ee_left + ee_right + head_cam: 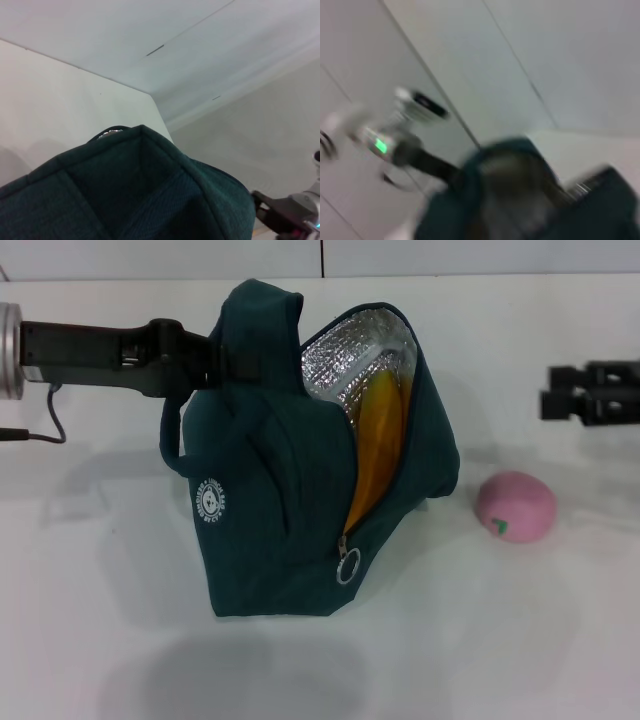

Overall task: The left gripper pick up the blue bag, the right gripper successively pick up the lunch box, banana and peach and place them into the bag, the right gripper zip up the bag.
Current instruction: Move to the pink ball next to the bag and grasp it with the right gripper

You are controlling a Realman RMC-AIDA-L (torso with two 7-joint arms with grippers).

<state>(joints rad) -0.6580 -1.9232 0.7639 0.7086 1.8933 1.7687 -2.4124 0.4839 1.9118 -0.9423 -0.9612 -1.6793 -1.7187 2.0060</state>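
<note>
Bag: stands on the table, mouth turned toward my right side. My left gripper is clamped on its top fabric by the handles, holding it upright so the opening stays wide for loading.

Banana: already inside, leaning along the foil lining, its length showing in the open slit.

Lunch box: not visible; I judge it sits deeper in the bag, behind the banana, but cannot confirm.

Peach: on the table, near the bag's right, not yet packed.

Right gripper: hovers above and beyond the peach, well apart from the bag, carrying nothing; how wide its fingers stand I cannot tell.

Zipper pull: hangs at the low end of the slit; bag unzipped.

Left fingers: hidden in the fabric. My right wrist view is motion-smeared.
</note>
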